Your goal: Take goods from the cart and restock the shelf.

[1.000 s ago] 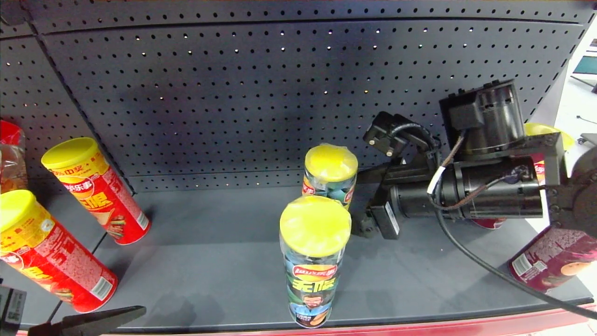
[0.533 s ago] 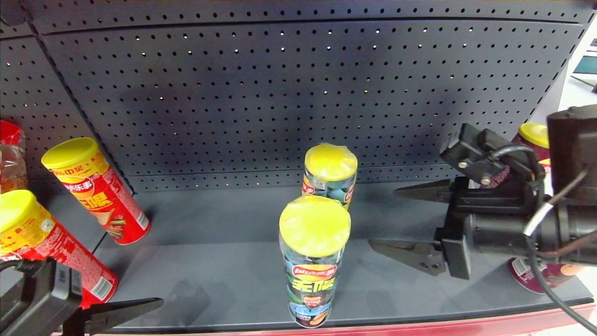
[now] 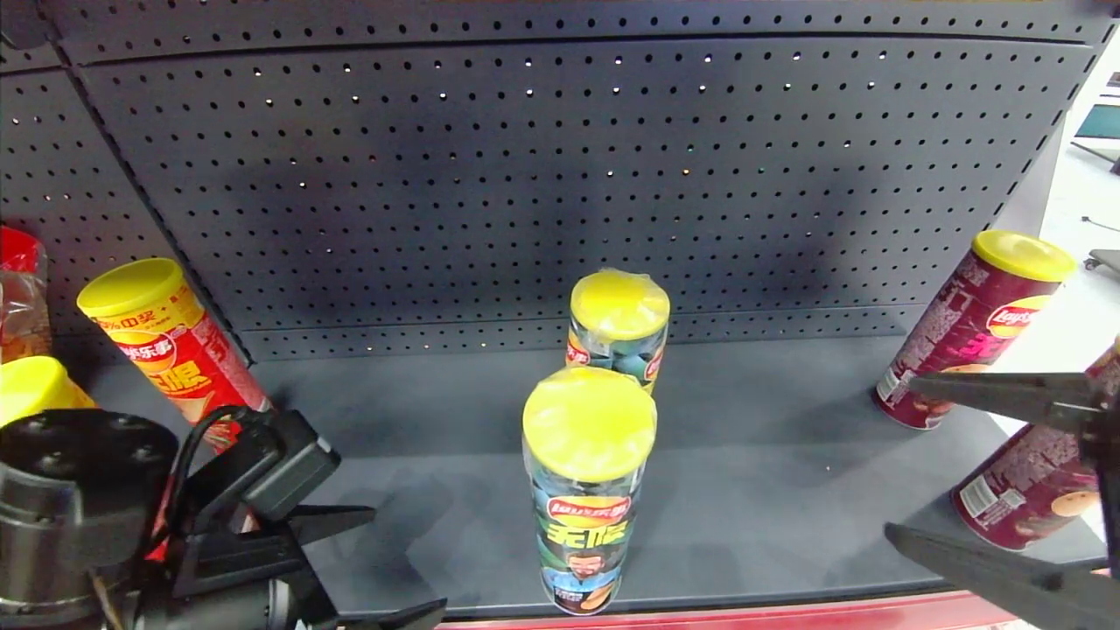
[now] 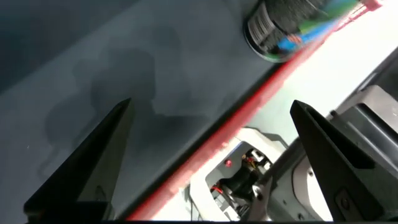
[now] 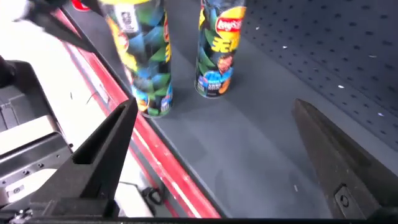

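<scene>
Both pincers spread apart and empty at the shelf [image 3: 770,455] front.
Between the left pincer [image 3: 402,560] and the right pincer [image 3: 901,455] stands a green can [image 3: 588,490], with a second can [image 3: 619,328] behind it. A maroon can [image 3: 1032,490] shows between the right pincer's fingers, perhaps merely beyond them.

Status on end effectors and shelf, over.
Left end effector open, empty, at shelf front. Right end effector open, empty, near front maroon can. Two blue cans upright mid-shelf.
</scene>
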`<state>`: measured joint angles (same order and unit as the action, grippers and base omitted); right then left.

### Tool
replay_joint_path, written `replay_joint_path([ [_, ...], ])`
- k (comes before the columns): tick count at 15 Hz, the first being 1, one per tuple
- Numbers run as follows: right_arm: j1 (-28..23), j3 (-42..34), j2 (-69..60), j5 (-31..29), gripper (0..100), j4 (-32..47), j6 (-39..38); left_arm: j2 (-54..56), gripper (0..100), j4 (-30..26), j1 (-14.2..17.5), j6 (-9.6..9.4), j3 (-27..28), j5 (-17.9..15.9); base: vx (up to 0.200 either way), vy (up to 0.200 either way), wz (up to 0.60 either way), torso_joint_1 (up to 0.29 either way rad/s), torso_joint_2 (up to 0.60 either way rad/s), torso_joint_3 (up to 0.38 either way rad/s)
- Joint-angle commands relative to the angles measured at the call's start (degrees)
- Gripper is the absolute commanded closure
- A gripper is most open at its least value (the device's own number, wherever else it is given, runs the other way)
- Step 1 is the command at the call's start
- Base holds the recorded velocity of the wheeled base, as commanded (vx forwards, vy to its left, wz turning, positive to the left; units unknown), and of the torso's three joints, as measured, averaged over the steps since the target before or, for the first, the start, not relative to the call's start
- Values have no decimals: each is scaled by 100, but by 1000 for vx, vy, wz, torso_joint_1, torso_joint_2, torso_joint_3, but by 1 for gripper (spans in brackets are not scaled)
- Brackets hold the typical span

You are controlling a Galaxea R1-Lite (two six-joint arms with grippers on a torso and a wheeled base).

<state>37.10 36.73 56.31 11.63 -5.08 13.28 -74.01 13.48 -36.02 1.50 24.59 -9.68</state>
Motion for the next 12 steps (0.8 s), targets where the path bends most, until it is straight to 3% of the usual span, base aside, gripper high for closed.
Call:
replay_joint_path([
  [1,-150,-403,-1008,-3,0,25,0,-764,0,199,-63,-9,143,28,0,0,0,0,0,0],
  [6,-563,-412,-1579,15,0,297,-18,-1573,0,295,-335,-9,802,45,0,0,0,0,0,0],
  [12,-598,-342,-1693,6,0,429,-18,-1784,0,295,-397,-9,925,45,0,0,0,0,0,0],
])
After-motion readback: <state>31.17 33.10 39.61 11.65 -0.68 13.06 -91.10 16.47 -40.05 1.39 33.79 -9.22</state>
